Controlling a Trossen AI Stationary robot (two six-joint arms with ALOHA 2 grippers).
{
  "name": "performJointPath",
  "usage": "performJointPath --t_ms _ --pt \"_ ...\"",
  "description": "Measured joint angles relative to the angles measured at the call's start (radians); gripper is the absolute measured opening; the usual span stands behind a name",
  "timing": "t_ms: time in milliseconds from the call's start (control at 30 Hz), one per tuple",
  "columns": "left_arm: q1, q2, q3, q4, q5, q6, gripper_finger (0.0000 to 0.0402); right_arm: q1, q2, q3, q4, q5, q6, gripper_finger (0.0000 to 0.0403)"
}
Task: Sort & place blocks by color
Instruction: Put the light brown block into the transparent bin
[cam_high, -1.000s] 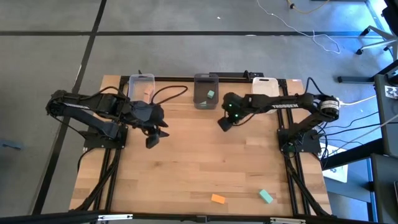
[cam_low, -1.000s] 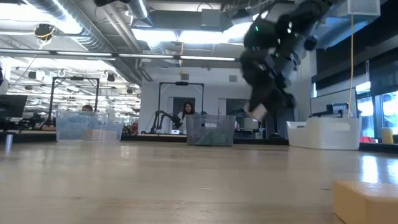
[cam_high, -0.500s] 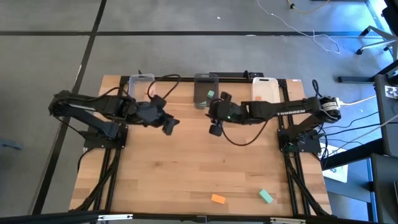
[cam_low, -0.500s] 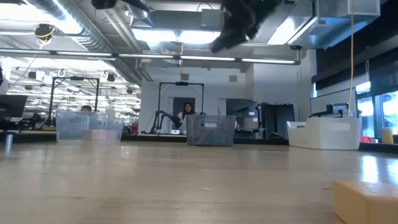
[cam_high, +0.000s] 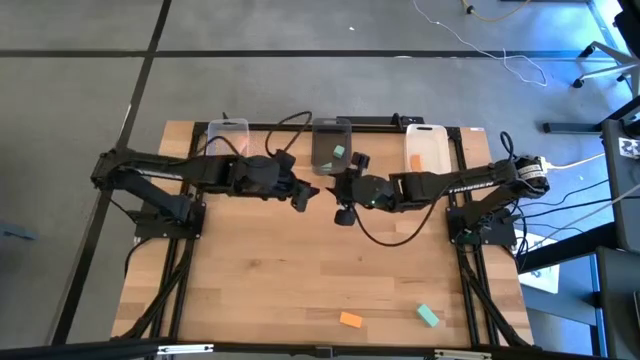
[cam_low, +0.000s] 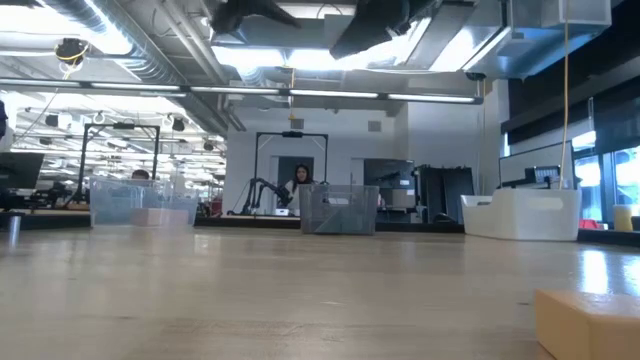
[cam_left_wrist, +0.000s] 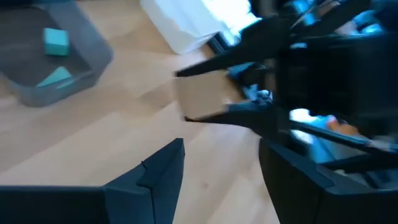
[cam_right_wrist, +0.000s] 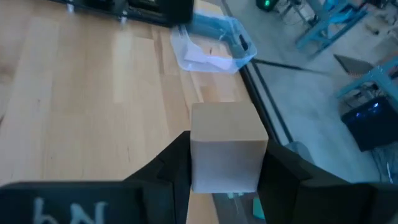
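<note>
High view: both arms meet near the tabletop's (cam_high: 300, 280) back edge, before the grey bin (cam_high: 331, 146); the broad front stays free. The right end effector (cam_right_wrist: 221, 177) clamps a tan block (cam_right_wrist: 225, 146). The left end effector (cam_left_wrist: 221, 162), half open and holding nothing, faces that block closely.

The pale tan wooden block (cam_right_wrist: 225, 144) is plain and unmarked, set between the dark fingers of the right claw (cam_right_wrist: 221, 171). The bench (cam_high: 300, 270) is light wood in narrow strips on a black frame. At its far edge stand a clear plastic bin (cam_high: 228, 137), a smoke-grey plastic bin (cam_high: 331, 145) with teal-green blocks (cam_left_wrist: 56, 42) inside, and a white plastic bin (cam_high: 426, 147) showing orange inside. Near the front edge lie a small orange block (cam_high: 351, 320) and a small teal-green block (cam_high: 428, 316). The left claw (cam_left_wrist: 217, 168) is black.
</note>
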Motion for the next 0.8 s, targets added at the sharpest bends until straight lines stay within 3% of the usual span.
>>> performJointPath --t_ms 433,800 --pt "0.002 0.148 0.0 0.167 -0.089 0.109 0.0199 0.007 0.0 0.0 -0.025 -0.016 -0.024 0.0132" --pt "0.017 0.164 0.0 0.18 -0.111 0.109 0.0199 0.008 0.0 0.0 -0.019 -0.06 -0.021 0.0132"
